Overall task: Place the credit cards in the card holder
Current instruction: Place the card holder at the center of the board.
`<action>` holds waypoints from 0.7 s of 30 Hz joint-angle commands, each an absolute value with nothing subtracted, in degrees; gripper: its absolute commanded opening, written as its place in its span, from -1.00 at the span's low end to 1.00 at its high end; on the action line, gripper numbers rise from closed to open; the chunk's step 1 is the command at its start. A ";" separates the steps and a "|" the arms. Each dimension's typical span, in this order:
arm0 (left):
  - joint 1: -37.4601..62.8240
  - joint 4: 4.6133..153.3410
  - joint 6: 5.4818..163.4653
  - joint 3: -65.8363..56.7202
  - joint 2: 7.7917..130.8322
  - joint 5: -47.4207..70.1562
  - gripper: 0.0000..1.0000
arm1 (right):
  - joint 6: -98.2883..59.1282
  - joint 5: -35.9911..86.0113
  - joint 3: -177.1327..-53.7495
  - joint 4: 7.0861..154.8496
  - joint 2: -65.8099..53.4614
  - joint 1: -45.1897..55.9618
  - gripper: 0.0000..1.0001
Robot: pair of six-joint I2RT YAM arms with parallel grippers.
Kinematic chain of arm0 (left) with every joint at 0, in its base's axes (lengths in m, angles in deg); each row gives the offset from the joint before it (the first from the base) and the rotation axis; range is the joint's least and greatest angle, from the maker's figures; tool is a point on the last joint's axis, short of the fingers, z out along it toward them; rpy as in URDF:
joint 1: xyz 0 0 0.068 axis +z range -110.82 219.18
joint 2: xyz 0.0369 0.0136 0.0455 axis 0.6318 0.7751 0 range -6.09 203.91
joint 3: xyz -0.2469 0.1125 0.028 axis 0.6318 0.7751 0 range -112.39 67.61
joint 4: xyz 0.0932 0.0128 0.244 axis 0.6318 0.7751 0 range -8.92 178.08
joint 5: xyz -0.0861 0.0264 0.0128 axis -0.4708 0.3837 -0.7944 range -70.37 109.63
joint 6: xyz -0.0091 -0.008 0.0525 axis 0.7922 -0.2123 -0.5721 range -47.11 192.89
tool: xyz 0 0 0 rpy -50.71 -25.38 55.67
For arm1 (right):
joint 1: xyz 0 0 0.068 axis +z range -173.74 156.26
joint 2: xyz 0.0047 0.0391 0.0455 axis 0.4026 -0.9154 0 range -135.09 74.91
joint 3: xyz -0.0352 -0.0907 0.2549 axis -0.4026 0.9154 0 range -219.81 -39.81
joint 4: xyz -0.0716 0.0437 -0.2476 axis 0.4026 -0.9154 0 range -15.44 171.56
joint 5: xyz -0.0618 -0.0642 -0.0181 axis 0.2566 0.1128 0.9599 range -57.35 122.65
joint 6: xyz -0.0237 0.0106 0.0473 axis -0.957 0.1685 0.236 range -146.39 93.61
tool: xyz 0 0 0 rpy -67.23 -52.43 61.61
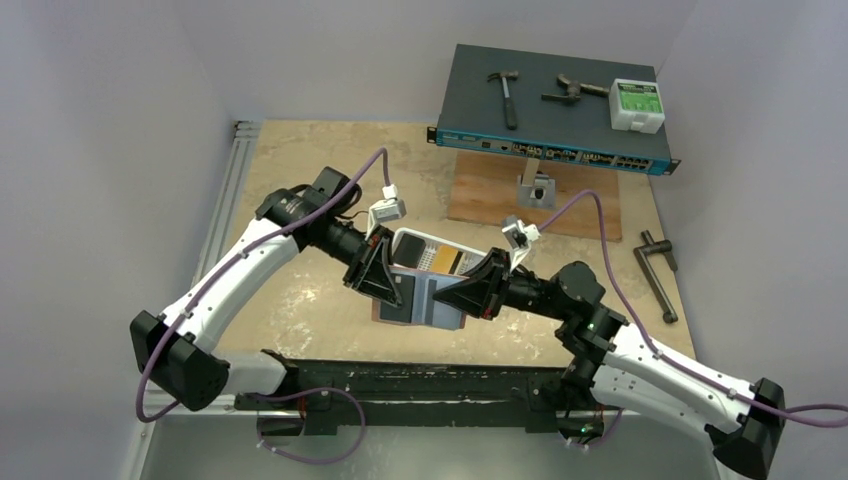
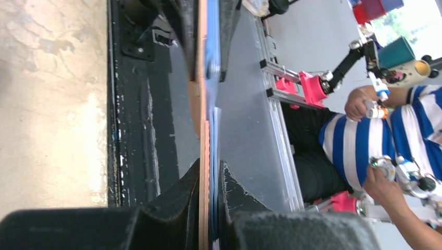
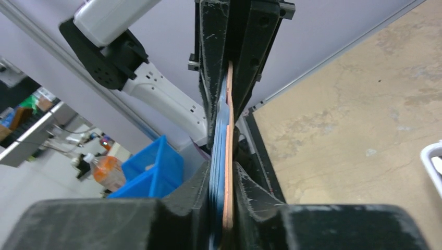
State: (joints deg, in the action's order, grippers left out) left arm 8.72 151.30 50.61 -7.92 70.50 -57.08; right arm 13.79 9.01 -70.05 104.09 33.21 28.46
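Item: the card holder (image 1: 405, 300) — reddish-brown leather, held clear of the table (image 1: 300, 180) between the two arms, just in front of the white tray (image 1: 412, 238). We note the left gripper (image 1: 383, 272) clamped on its left end and the right gripper (image 1: 470, 293) pinched on the opposite end. Both wrist views show it edge-on, a brown layer against a blue one. We cannot tell whether the blue is a card. The credit cards (image 1: 445, 262) — orange-yellow and black — lie in the tray.

Top view was evenly, softly lit; shadows on the tabletop (image 1: 300, 170) were faint. Left wrist view showed near fingers (image 2: 177, 203) blurred, glare top right.
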 commanded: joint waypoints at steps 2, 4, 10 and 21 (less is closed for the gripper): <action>8.68 137.24 61.75 -5.17 64.22 -50.84 -0.84 | 14.33 10.05 -69.83 102.25 38.01 28.29 -0.98; 8.72 136.03 63.28 -5.16 63.60 -47.70 -0.81 | 13.89 10.72 -70.14 100.42 38.57 28.30 -1.00; 8.67 131.99 67.54 -1.66 62.40 -40.53 -0.36 | 12.97 11.12 -70.68 97.46 36.87 28.29 -1.00; 8.72 126.22 66.94 5.00 61.84 -19.05 0.22 | 13.86 15.77 -68.26 90.95 22.00 28.32 -1.00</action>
